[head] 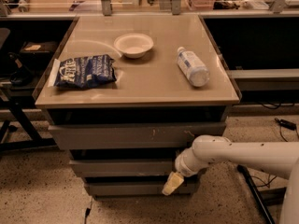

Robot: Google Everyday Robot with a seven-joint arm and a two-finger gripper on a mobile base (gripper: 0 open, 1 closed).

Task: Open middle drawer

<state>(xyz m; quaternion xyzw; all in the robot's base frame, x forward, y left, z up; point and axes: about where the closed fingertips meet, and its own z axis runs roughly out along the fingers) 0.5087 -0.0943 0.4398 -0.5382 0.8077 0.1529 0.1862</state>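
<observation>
Your gripper [171, 184] hangs low in front of the cabinet, pale yellowish tip angled down and to the left. You cannot tell from this view whether it is released or clenched, because the tip reads as a single blob.

The middle drawer [121, 168] lies just above and to the left of the gripper. Its plain grey front runs leftward from the white wrist joint, which covers the front's right end. The tip sits just under that front's lower edge, over the dark gap and the top of the bottom drawer front [126, 189] below it. Whether the gripper touches either front, you cannot tell.

The arm [252, 155] comes away from the gripper up and to the right as a thick white tube that leaves the picture at the right edge.

Above the middle drawer, past another dark gap, is the top drawer front [117, 135], wider, with small white scratch marks towards its right side.

Well above the gripper, the tan worktop [149, 85] caps the cabinet. A clear bottle [192, 66] lies on its side there, almost straight up from the gripper. A white bowl [133, 45] stands upright further back and to the left. A dark blue snack bag [84, 72] lies flat near the left edge, well apart from the bottle.

Speckled floor [37, 195] spreads to the left of and below the gripper.
</observation>
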